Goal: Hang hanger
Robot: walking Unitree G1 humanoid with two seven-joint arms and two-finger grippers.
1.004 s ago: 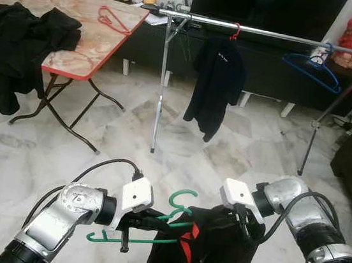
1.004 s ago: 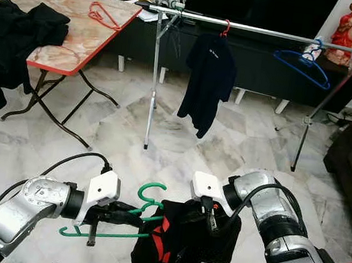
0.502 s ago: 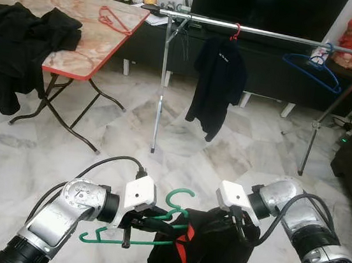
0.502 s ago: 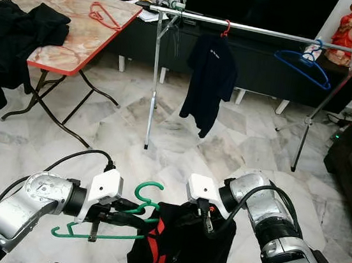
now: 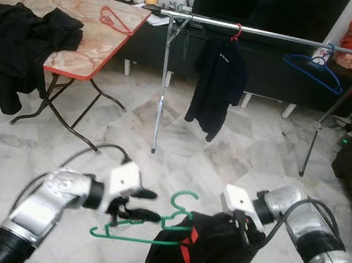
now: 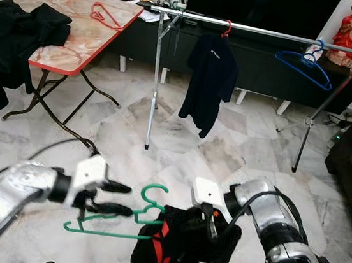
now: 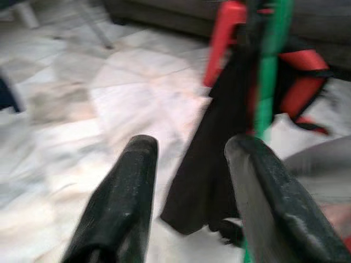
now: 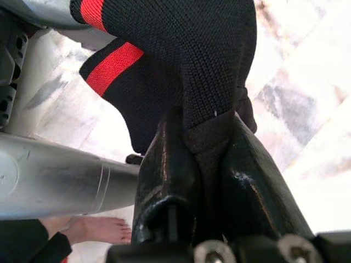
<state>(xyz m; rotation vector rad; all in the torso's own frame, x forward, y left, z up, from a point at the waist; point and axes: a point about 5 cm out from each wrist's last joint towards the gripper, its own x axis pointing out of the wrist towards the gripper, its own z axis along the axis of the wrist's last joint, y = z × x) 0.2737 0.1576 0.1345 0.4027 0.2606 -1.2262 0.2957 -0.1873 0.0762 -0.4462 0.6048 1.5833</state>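
Step in hand, as judged: the left gripper's release of the loaded green hanger (image 5: 151, 226), with the clothes rail (image 5: 271, 33) at 12 o'clock, well apart; the later carry calls for lifting the hook above the rail. The right gripper (image 8: 200, 145) is clamped on a fold of the black garment with red trim (image 5: 203, 250). The left gripper (image 7: 189, 159), at 9 o'clock of the garment, has its fingers spread, one beside the hanger's wire; whether it touches cannot be told.

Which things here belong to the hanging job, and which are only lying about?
Belong to the job:
green hanger
black and red garment
clothes rail
left gripper, open
right gripper, shut on the garment

Lying about:
folding table
red hanger
blue hanger
black clothes pile
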